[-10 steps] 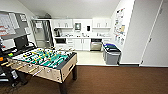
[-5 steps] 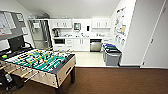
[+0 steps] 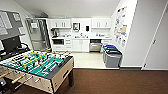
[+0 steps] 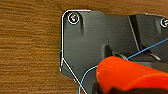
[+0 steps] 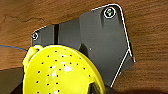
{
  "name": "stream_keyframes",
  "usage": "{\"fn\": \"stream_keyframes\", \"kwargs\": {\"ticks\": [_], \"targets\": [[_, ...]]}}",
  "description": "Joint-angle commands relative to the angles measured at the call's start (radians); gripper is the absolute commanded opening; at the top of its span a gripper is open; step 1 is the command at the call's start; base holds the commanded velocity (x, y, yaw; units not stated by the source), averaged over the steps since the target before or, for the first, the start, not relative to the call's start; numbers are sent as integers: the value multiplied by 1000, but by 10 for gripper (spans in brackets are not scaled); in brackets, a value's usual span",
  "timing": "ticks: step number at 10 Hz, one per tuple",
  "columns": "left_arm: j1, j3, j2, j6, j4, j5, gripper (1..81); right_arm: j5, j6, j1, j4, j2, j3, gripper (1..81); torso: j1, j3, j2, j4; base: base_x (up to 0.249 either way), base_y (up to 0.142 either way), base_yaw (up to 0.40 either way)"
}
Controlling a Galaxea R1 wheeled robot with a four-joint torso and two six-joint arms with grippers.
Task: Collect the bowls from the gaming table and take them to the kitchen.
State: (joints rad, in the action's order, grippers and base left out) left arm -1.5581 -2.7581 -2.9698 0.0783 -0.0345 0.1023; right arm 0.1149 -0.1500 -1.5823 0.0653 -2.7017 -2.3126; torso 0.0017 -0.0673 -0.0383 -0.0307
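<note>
Currently carrying: orange-red bowl (image 4: 130, 72) close against my left wrist camera, yellow-green bowl (image 5: 60, 72) against the right; finger state on either I cannot tell. Kitchen (image 3: 80, 37) far ahead; I'd drive level, passing right of foosball table (image 3: 40, 67).

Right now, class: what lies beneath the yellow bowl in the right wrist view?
Beneath the yellow bowl show the robot's dark plate and brown wood-grain floor. Whatever lies directly under the bowl is hidden.
</note>
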Motion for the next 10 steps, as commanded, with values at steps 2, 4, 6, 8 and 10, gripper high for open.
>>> {"fn": "stream_keyframes", "kwargs": {"ticks": [2,4,6,8,10], "targets": [[34,-5,9,-3,-7,-53,10,-46,3,38,13,24,9,10,0,0,0,0,210,0,0],[34,-5,9,-3,-5,-53,10,-46,4,40,14,23,9,10,0,0,0,0,210,0,0],[34,-5,11,-3,-5,-53,10,-46,4,40,14,23,12,10,0,0,0,0,209,0,0],[34,-5,9,-3,-5,-53,10,-44,3,37,11,23,15,10,-1,0,0,0,210,0,0],[34,-5,9,-3,-5,-53,10,-44,3,40,10,23,19,10,-1,0,0,0,210,0,0]]}}
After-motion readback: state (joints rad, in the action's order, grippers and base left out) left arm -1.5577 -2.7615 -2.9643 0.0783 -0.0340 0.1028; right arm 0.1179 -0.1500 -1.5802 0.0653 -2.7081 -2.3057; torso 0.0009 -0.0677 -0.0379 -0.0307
